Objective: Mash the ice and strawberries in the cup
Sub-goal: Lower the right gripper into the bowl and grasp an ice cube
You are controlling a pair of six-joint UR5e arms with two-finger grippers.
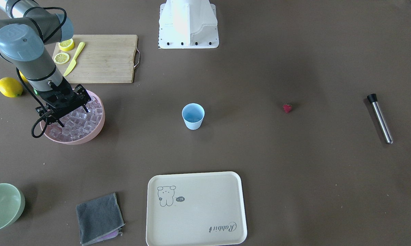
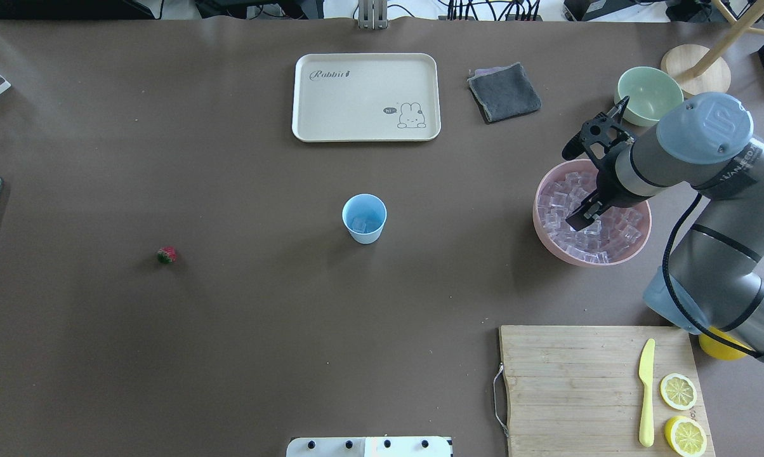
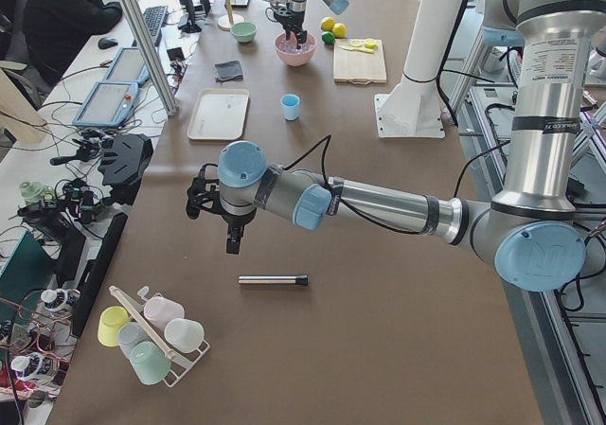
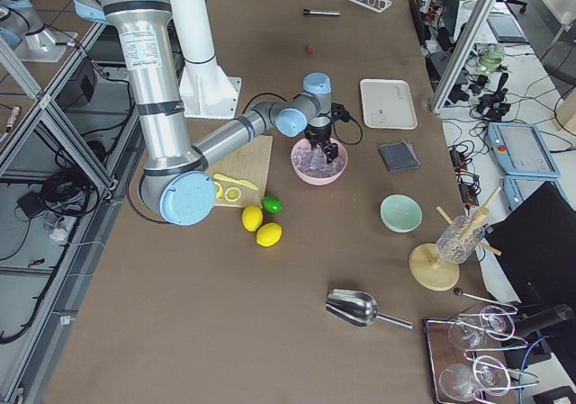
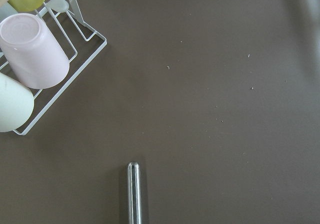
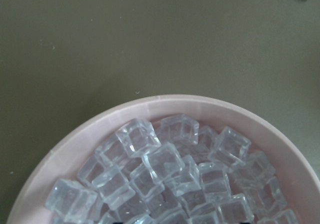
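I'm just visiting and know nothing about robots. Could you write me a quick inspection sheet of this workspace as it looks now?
Surface: brown table mat, a few pale specks near the rod.
Job's things: cup upright mid-table, seemingly with a cube inside; ice heaped in the pink bowl; strawberry alone on the mat; metal rod lying flat.
Clutter: cutting board with lemon pieces and a yellow knife; tray; grey cloth; green bowl.
Grippers: right gripper over the ice, jaws open; left gripper above the rod, jaws open.
Cables: black cable loops along the right arm.
Surroundings: person seated at a desk; cup rack.
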